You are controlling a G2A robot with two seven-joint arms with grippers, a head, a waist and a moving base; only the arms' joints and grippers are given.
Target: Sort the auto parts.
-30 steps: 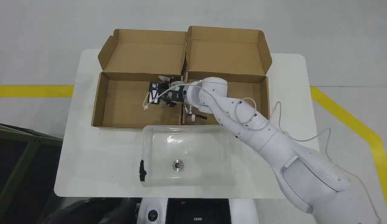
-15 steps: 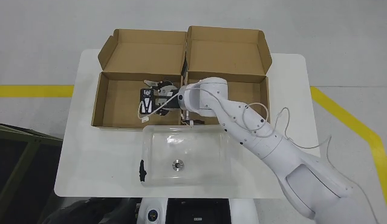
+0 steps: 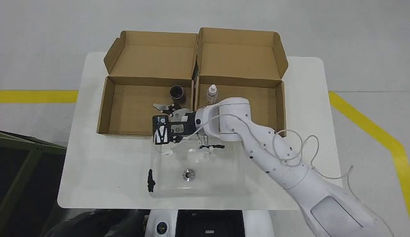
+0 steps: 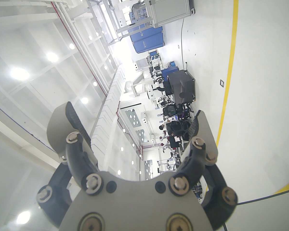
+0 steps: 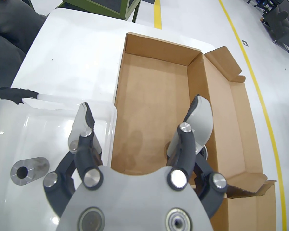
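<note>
The right claw (image 5: pixel 144 108) hangs wide and empty over the seam between the clear tub (image 3: pixel 240 173), where a metal cylinder (image 3: pixel 188 173) lies, and the left box (image 3: pixel 128 112) holding a dark round part (image 3: pixel 176 93), while the left claw (image 4: pixel 134 115) also gapes empty.

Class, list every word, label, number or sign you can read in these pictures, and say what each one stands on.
Nothing reads clearly enough to quote.
White mark on the blue cabinet: too blurred to read.
Small square floor marker: too small to read.
Cardboard boxes: no print visible.
Metal cylinder: no marking visible.
</note>
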